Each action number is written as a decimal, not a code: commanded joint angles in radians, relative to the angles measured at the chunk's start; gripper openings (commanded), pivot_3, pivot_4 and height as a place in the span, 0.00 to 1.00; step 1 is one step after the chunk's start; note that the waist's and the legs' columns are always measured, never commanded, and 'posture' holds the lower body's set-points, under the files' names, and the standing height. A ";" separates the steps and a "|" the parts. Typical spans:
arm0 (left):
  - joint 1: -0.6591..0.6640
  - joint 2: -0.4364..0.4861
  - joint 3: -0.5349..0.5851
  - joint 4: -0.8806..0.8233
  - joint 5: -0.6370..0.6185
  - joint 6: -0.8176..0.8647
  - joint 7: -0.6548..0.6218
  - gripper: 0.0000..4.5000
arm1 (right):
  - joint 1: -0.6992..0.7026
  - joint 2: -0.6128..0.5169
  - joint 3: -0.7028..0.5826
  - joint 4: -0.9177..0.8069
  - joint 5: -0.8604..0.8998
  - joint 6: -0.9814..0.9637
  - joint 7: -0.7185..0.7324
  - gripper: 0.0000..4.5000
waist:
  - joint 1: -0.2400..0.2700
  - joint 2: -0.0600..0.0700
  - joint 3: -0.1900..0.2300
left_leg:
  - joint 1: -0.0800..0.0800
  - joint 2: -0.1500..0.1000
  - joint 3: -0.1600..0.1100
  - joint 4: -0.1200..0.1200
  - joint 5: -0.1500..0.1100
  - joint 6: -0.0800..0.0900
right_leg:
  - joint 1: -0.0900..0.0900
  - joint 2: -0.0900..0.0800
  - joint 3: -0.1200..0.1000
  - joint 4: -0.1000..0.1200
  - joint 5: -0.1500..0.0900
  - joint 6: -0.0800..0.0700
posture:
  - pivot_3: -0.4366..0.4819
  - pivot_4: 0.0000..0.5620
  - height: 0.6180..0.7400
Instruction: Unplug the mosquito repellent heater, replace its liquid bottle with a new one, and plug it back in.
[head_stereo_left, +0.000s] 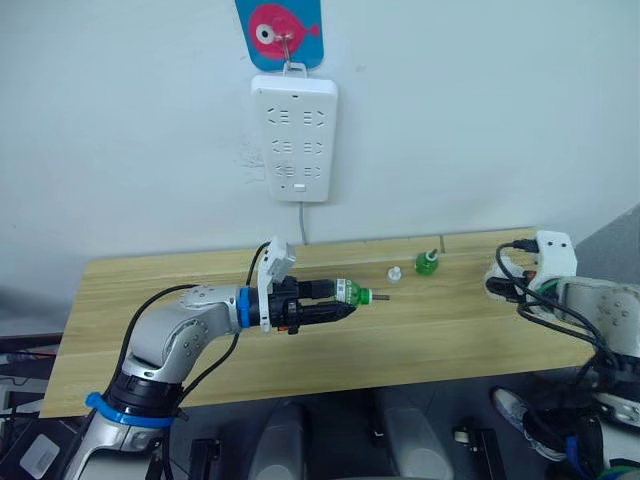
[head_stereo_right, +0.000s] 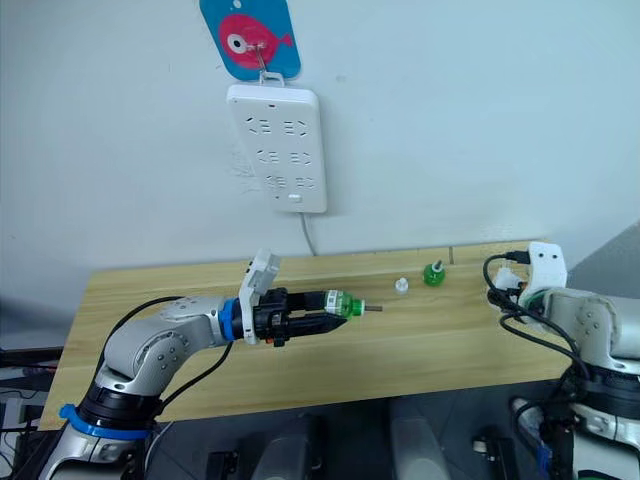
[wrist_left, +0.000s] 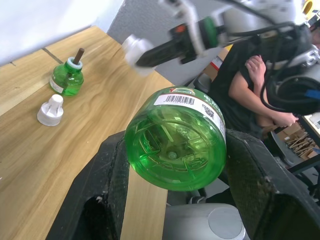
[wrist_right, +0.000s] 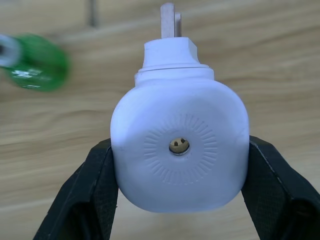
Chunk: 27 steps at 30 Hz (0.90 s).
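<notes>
The mosquito repellent heater (wrist_right: 179, 150) is clamped in the right gripper (wrist_right: 179, 200) fingers over the worktop's (head_stereo_left: 150, 300) right end; the left gripper (head_stereo_left: 335, 303) fingers clasp a green bottle (head_stereo_left: 347, 291) mid-worktop. Risk: misaligned wick jams on insertion; an open bottle (head_stereo_left: 427, 263) near the rear edge could topple.
</notes>
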 joint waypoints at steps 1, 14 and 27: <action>-0.033 -0.014 0.051 0.000 -0.085 0.067 -0.015 0.54 | 0.054 -0.034 -0.108 -0.181 0.112 -0.008 0.138 0.65 | 0.000 0.000 0.000 | 0.000 0.000 0.000 0.000 0.000 0.000 | 0.000 0.000 0.000 0.000 0.000 0.000 | 0.32 0.44 1.00; -0.214 -0.054 0.190 0.115 -0.258 0.271 0.037 0.54 | 0.076 0.082 -0.242 -0.392 0.644 -0.266 0.242 0.65 | -0.005 -0.002 -0.010 | 0.001 0.000 0.002 0.003 0.002 -0.004 | 0.000 0.000 0.001 0.002 0.002 0.002 | 0.30 0.30 1.00; -0.346 -0.014 0.274 0.123 -0.393 0.417 0.056 0.54 | 0.087 -0.096 -0.048 -0.363 1.141 -0.516 0.049 0.65 | -0.002 -0.003 -0.037 | 0.000 -0.001 0.002 0.003 0.003 -0.005 | 0.000 -0.001 0.001 0.003 0.002 0.002 | 0.33 0.26 1.00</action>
